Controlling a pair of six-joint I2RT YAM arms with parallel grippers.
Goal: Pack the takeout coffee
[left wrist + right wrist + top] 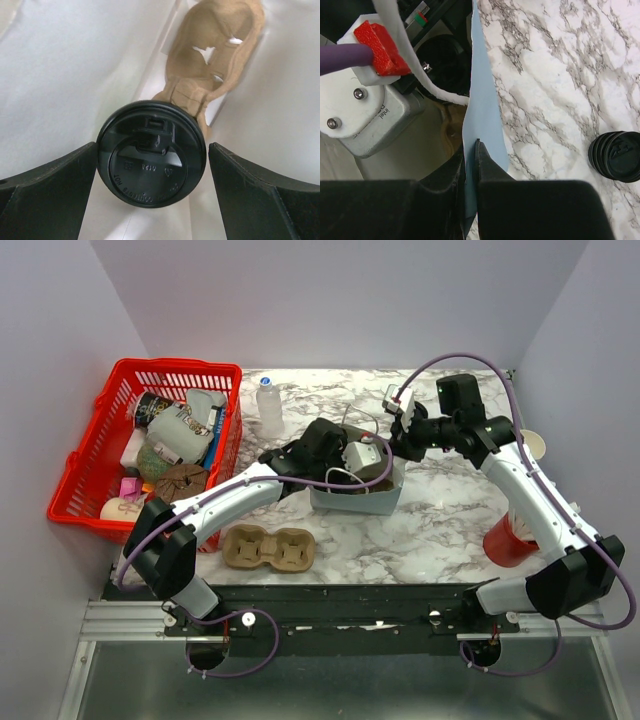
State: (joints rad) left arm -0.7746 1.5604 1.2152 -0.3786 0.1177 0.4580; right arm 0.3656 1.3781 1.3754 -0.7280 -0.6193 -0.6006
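Observation:
The takeout coffee shows in the left wrist view only by its round black sip lid (151,160); the cup below it is hidden. It stands inside a pale blue paper bag (355,502), whose white inner wall (60,75) surrounds it, in a brown cardboard carrier (215,60) at the bag's bottom. My left gripper (152,146) reaches down into the bag and is open, one finger on each side of the lid, with a gap on the right. My right gripper (470,145) is shut on the bag's right wall (481,100), and in the top view (398,453) it is at the bag's rim.
A red basket (85,455) of packaged goods stands at the left, with a clear bottle (270,408) behind the bag. An empty cardboard cup carrier (268,548) lies near the front. A red cup (508,540) is at the right. A stack of black lids (616,156) sits beside the bag.

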